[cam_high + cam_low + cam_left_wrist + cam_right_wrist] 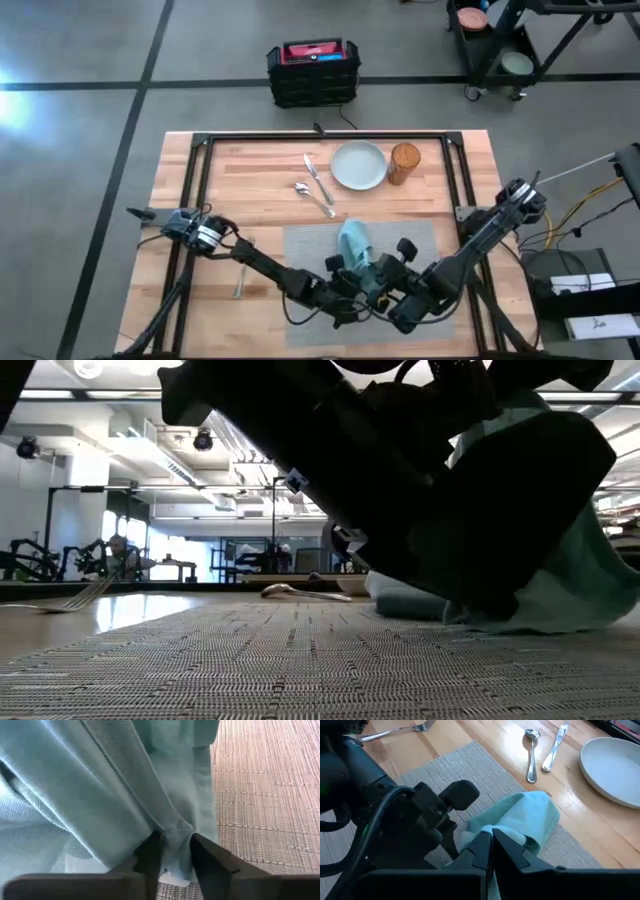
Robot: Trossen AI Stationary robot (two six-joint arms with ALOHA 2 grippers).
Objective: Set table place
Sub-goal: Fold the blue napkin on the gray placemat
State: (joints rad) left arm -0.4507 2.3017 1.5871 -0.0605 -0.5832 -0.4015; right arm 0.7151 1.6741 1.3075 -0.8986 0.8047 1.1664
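We judge the setting barely begun: only the teal napkin lies on the grey placemat, while the plate, amber glass, knife and spoon wait on the table beyond the mat, and the fork sits off its left edge. Both arms reach low over the mat's near side, the left gripper and the right gripper each pinching a fold of the napkin.

High view: straight down over the whole table
Low view: placemat level, facing the room
Wrist views: close on the napkin, also seen from above
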